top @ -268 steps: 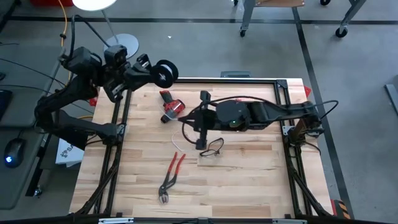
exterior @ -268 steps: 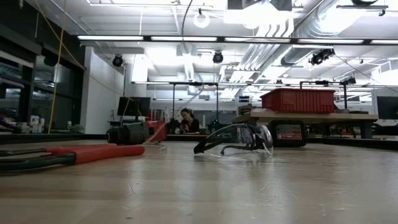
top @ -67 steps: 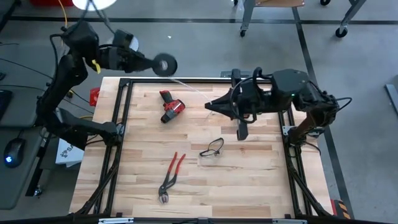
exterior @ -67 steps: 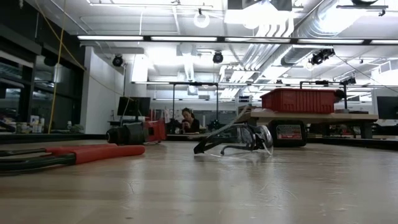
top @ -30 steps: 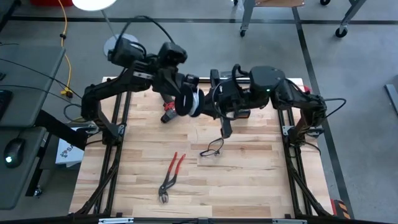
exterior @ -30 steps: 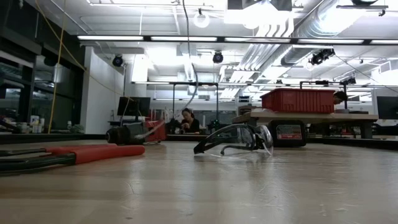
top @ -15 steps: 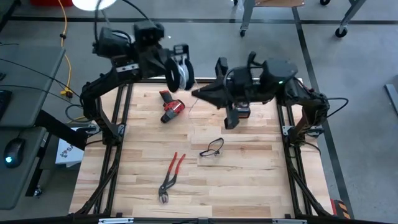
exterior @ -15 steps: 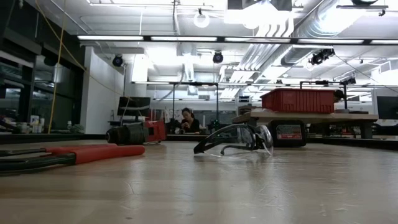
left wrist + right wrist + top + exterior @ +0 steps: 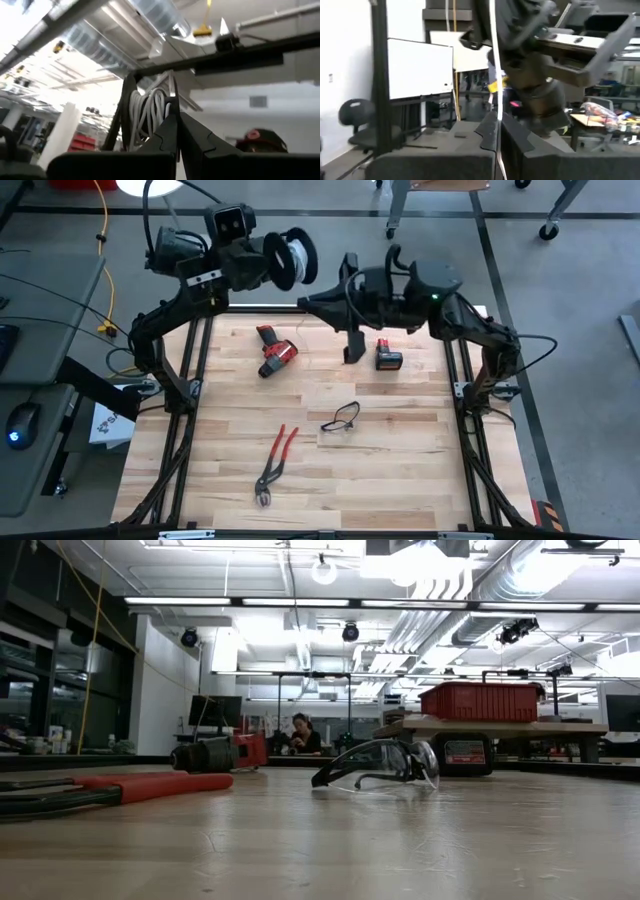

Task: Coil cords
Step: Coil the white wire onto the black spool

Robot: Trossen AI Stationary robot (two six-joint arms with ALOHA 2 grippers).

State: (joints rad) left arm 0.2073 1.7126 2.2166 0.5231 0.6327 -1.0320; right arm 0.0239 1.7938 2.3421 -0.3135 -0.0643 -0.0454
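Observation:
The black round spool (image 9: 293, 258), with the white cord wound on it (image 9: 146, 114), is held in the air past the table's far edge, left of the middle. My left gripper (image 9: 268, 262) is shut on the spool; it also shows in the left wrist view (image 9: 177, 131). My right gripper (image 9: 303, 303) is just right of and below the spool, pointing toward the table's left, shut on the white cord (image 9: 493, 75). The cord runs from the right fingers (image 9: 512, 136) straight to the spool (image 9: 512, 22). Neither gripper shows in the low view. My left gripper holds the spool at its side nearest the arm (image 9: 167, 112), coming from the table's left, slanting upward. Its own fingers hide which part they are on. The spool is lifted clear, its round faces turned mostly sideways. My right gripper pinches a single strand of the white cord (image 9: 496, 114) between its two shut fingers. The fingers come about level from the table's right, pointing left. The strand runs in a straight line from the fingers to the spool, clear of the table.
On the wooden table lie a red drill (image 9: 275, 350), a red and black battery (image 9: 388, 358), safety glasses (image 9: 341, 418) and red-handled pliers (image 9: 274, 464). A black frame (image 9: 195, 370) edges the table. A person sits far behind in the low view (image 9: 300, 733).
Both grippers have gone toward the table's far edge and up. The left one has carried the spool from over the drill to past the far edge, and the spool has its round faces turned mostly sideways. The right gripper has followed, staying shut on the cord close to the spool.

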